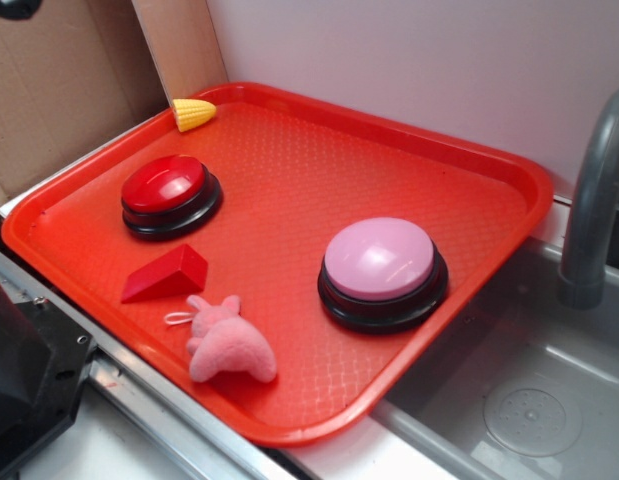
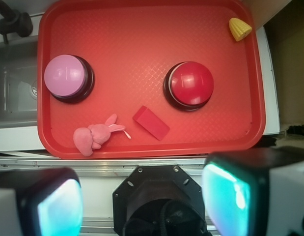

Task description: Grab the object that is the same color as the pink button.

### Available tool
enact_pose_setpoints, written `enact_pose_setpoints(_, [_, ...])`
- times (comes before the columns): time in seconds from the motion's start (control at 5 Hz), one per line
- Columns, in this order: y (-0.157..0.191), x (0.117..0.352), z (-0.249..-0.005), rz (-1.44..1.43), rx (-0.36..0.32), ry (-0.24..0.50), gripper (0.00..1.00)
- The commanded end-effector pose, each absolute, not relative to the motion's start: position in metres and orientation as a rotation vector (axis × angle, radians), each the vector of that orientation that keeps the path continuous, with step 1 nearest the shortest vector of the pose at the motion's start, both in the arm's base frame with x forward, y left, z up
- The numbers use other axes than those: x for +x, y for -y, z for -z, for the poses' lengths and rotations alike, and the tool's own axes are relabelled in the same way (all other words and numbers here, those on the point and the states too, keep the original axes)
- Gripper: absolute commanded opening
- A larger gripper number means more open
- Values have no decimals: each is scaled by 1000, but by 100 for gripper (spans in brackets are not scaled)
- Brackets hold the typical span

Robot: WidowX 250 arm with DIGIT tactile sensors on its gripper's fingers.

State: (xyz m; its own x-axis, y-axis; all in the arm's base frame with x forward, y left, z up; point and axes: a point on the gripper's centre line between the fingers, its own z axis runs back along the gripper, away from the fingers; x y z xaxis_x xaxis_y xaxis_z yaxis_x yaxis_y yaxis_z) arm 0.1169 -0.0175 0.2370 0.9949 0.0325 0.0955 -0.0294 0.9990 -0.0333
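The object, a small fuzzy pink plush animal (image 1: 227,342) with ears and a thin loop string, lies near the front edge of the red tray (image 1: 459,160). It shows in the wrist view too, as the plush (image 2: 94,136) at the tray's near left. The pink button (image 1: 380,262), a glossy light-pink dome on a black base, stands to the plush's right; the wrist view shows the pink button (image 2: 66,76) at the left. My gripper (image 2: 142,201) hovers high over the robot base, outside the tray's near edge, open and holding nothing. Its teal pads (image 2: 58,209) stand far apart.
A red dome button (image 1: 169,190), a red wedge block (image 1: 169,275) and a yellow corn piece (image 1: 194,113) share the tray. A grey sink basin (image 1: 529,400) with a faucet (image 1: 594,200) lies to the right. Cardboard (image 1: 59,90) stands at the back left.
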Motion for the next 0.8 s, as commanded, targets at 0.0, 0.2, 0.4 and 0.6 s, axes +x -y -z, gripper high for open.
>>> enact_pose_setpoints(0.0, [17,117,-237,-31,-32,96,100])
enact_pose_setpoints(0.2, [39,130,-215,-82,-59,113,100])
enact_pose_setpoints(0.4, [59,139,-192,-173,-70,96,100])
enact_pose_setpoints(0.6, [72,145,-170,-233,-49,57,100])
